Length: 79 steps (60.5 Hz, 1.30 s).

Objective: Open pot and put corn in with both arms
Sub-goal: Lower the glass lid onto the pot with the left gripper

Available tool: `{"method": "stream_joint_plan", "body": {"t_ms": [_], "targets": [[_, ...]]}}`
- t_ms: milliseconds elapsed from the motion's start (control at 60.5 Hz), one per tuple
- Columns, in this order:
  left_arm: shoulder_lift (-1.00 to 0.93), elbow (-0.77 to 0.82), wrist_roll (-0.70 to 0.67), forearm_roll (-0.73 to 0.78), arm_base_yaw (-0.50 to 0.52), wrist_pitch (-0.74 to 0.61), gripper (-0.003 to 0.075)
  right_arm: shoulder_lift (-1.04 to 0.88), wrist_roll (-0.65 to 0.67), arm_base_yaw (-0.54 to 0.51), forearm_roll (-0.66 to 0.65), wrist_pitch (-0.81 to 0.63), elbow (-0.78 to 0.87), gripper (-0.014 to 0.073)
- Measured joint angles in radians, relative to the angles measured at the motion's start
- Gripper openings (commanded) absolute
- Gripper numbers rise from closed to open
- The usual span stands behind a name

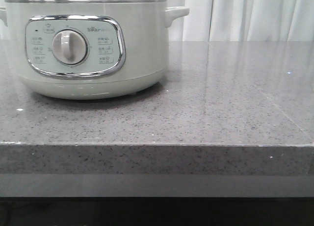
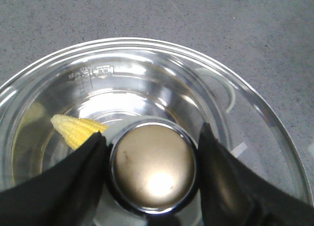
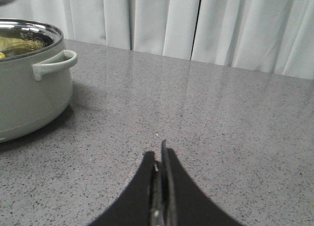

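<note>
Speckled stone counter (image 1: 221,113), round glossy pot (image 1: 93,44).

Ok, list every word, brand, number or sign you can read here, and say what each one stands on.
"Bear": brand word at the top of the control panel on the pot, its letters only partly clear.
Small boxed labels either side of the dial: too small to read.
Marks around the dial: too blurred to read.
Embossed marks on the glass lid, in the left wrist view: unreadable.
</note>
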Motion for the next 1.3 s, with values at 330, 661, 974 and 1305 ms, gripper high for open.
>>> {"method": "stream_joint_plan", "body": {"t_ms": [330,661,974,1305], "targets": [[0.211,-0.127,0.002,0.004,0.0,-0.027,0.0251,0.0,0.0,0.0,0.0,-0.006,0.0,-0.0067],[0.219,-0.131,0.004,0.006,0.0,-0.033,0.0251,0.0,0.0,0.0,0.0,-0.012,0.0,-0.0067],[0.225,-0.117,0.004,0.007,0.0,-0.029,0.0251,0.0,0.0,0.0,0.0,-0.017,0.0,-0.0067],[0.225,-0.118,0.004,0.015,0.0,-0.004,0.0251,0.0,0.0,0.0,0.0,-0.017,0.0,-0.0067]]}}
